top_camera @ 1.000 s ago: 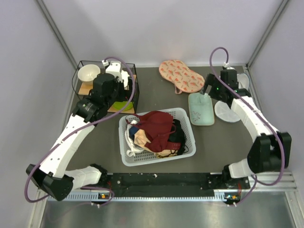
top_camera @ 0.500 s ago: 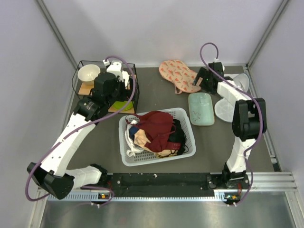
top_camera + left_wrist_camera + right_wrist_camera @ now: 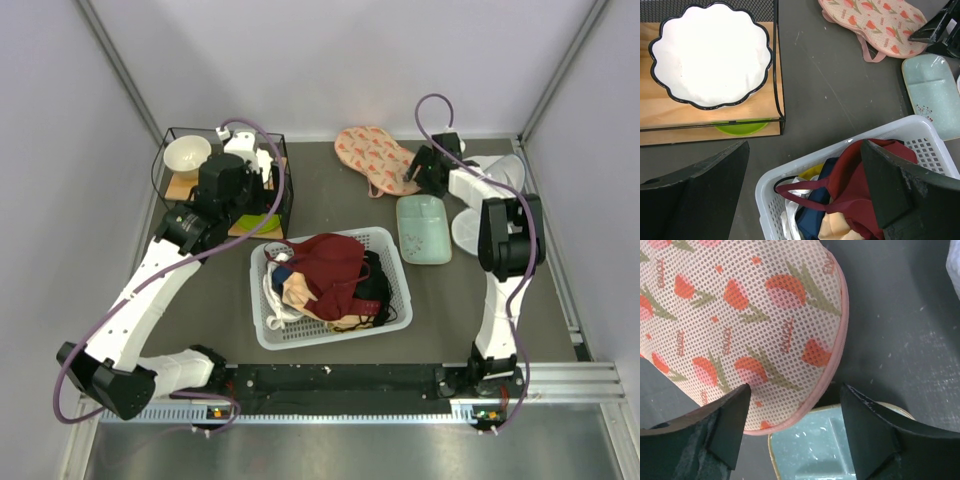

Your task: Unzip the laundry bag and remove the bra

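Overhead camera views the whole table [image 3: 330, 200]; both wrist cameras look down closer, sharing the laundry bag [image 3: 875, 22].

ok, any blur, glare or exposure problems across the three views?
Top external: even, soft light, all sharp, no harsh shadows. Left wrist: white bowl nearly blown out, little surface detail. Right wrist: laundry bag mesh crisp, the right claw itself dark and soft-edged up close.
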Tool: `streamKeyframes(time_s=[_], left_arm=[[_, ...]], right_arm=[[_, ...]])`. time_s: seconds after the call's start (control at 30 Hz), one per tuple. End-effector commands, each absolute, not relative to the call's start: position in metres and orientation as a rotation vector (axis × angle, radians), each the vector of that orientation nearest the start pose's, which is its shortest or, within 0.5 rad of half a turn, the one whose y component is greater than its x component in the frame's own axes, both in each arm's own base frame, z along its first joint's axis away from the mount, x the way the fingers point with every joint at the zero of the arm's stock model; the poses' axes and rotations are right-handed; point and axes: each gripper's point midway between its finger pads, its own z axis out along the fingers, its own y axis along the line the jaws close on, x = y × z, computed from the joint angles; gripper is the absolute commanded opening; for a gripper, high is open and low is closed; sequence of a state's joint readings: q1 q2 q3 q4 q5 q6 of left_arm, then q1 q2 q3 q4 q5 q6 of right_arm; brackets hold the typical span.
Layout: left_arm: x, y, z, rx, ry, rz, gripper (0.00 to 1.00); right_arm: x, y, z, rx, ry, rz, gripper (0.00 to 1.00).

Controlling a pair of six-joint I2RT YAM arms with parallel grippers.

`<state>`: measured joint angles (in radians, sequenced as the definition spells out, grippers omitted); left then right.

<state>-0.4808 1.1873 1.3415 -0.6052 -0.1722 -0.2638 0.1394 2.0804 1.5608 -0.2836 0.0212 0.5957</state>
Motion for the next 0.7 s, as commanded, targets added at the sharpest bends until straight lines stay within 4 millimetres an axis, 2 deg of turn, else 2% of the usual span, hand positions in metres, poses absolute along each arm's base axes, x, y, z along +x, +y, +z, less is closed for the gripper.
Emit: streamKeyframes(time_s=[0.0, 0.1, 0.2, 0.23, 0.27, 0.3, 0.37, 0.4, 0.47, 0.5, 0.53, 0.6, 0.63, 0.67], left_arm=[[0.326, -0.149, 0.337, 0.081, 1.959, -0.336, 0.99], [0.325, -0.152, 0.337, 0.080, 1.961, -0.356, 0.99], [0.325, -0.157, 0.338, 0.088, 1.963, -0.387, 0.99], [0.324, -0.159, 0.339, 0.090, 1.964, -0.399, 0.99], [0.326, -0.162, 0.339, 0.096, 1.970, -0.409, 0.99], [0.328, -0.165, 0.337, 0.100, 1.979, -0.419, 0.99], [0.330, -0.177, 0.335, 0.117, 2.008, -0.459, 0.99], [0.332, -0.182, 0.333, 0.122, 2.021, -0.471, 0.99], [0.335, -0.201, 0.327, 0.139, 2.061, -0.508, 0.99], [0.335, -0.210, 0.327, 0.150, 2.068, -0.520, 0.99], [0.332, -0.226, 0.330, 0.176, 2.071, -0.557, 0.99], [0.333, -0.253, 0.317, 0.210, 2.119, -0.615, 0.99], [0.330, -0.266, 0.321, 0.209, 2.126, -0.682, 0.99], [0.331, -0.281, 0.313, 0.236, 2.147, -0.729, 0.99]], right_arm=[[0.558, 0.096, 0.094, 0.560, 2.240, 0.372, 0.67], [0.560, 0.097, 0.103, 0.558, 2.221, 0.384, 0.53], [0.560, 0.098, 0.119, 0.542, 2.188, 0.399, 0.31], [0.560, 0.099, 0.124, 0.533, 2.180, 0.405, 0.15], [0.560, 0.097, 0.129, 0.527, 2.171, 0.403, 0.05], [0.559, 0.099, 0.141, 0.517, 2.152, 0.411, 0.00], [0.556, 0.102, 0.156, 0.493, 2.132, 0.446, 0.00], [0.551, 0.103, 0.171, 0.482, 2.112, 0.458, 0.00], [0.546, 0.104, 0.185, 0.466, 2.085, 0.479, 0.00], [0.539, 0.104, 0.200, 0.458, 2.061, 0.489, 0.00], [0.535, 0.105, 0.206, 0.449, 2.053, 0.504, 0.00], [0.524, 0.106, 0.212, 0.441, 2.044, 0.522, 0.00], [0.518, 0.106, 0.228, 0.432, 2.015, 0.531, 0.00], [0.511, 0.104, 0.221, 0.435, 2.032, 0.522, 0.00]])
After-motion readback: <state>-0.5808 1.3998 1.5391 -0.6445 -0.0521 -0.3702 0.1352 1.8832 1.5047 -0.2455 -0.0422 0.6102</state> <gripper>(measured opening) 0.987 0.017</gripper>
